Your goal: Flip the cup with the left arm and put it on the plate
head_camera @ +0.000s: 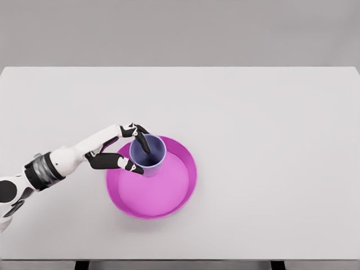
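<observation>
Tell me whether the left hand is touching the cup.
Touching. The head view shows the left hand around the upright purple cup: one finger hooks over its rim into the opening, the thumb presses its outer wall. The cup stands inside the pink plate.

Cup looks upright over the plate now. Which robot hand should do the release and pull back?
Left. The left robot hand already grips the purple cup, one finger inside its rim, over the pink plate. No right arm is in view.
</observation>
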